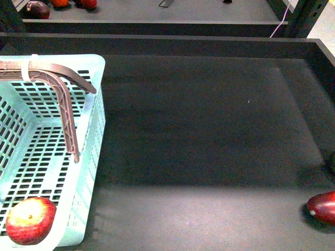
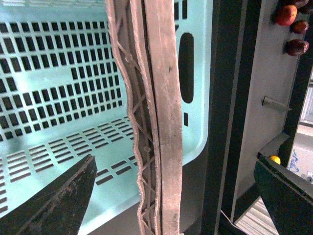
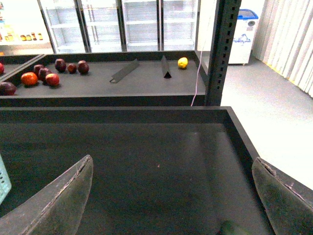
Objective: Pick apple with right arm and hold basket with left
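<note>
Apple [image 1: 30,220] inside turquoise basket [image 1: 94,130] on dark table [image 1: 209,146], both hands spread wide, grasping nothing.

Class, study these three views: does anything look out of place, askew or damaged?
Little stands out. The basket handle looks worn and is bound with a white tie. The apple already sits in the basket's corner.

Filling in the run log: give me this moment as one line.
apple: inside basket, near corner | left gripper: open, straddling basket handle | right gripper: open, empty, over dark tray
</note>
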You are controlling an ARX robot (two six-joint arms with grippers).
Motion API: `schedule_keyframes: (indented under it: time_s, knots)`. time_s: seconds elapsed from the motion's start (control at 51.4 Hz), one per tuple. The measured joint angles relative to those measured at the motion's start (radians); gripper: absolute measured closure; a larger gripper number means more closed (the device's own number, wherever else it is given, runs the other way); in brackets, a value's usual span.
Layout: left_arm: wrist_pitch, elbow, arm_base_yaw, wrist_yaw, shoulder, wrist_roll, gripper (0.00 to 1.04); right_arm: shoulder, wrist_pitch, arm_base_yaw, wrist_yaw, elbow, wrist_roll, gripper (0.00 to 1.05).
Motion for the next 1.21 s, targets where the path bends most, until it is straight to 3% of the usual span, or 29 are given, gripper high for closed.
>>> schedule_keyframes:
  time_s: [0.253, 0.292, 0.37, 0.389, 0.525, 0.662, 0.837, 1.206]
  knots:
    - [-0.091, -0.040, 0.001, -0.048, -0.145, -0.006, 0.07, 0.000, 0.000, 0.000, 0.000, 0.000, 0.000, 0.09]
    - [0.019, -0.079, 0.006, -0.018, -0.149, 0.069, 0.11, 0.000, 0.000, 0.000, 0.000, 0.000, 0.000, 0.09]
    - [0.432, -0.238, 0.012, 0.092, -0.161, 0.374, 0.23, 0.000, 0.000, 0.000, 0.001, 0.000, 0.000, 0.09]
    - [0.580, -0.303, 0.012, 0.107, -0.167, 0.552, 0.29, 0.000, 0.000, 0.000, 0.000, 0.000, 0.000, 0.09]
    - [0.954, -0.459, 0.012, 0.117, -0.240, 1.133, 0.52, 0.000, 0.000, 0.000, 0.000, 0.000, 0.000, 0.09]
    - [0.980, -0.520, 0.013, 0.116, -0.325, 1.385, 0.74, 0.000, 0.000, 0.000, 0.000, 0.000, 0.000, 0.09]
    - [0.951, -0.597, 0.013, 0.117, -0.406, 1.473, 1.00, 0.000, 0.000, 0.000, 0.000, 0.000, 0.000, 0.09]
    - [0.854, -0.710, 0.013, 0.117, -0.628, 1.500, 1.01, 0.000, 0.000, 0.000, 0.000, 0.000, 0.000, 0.09]
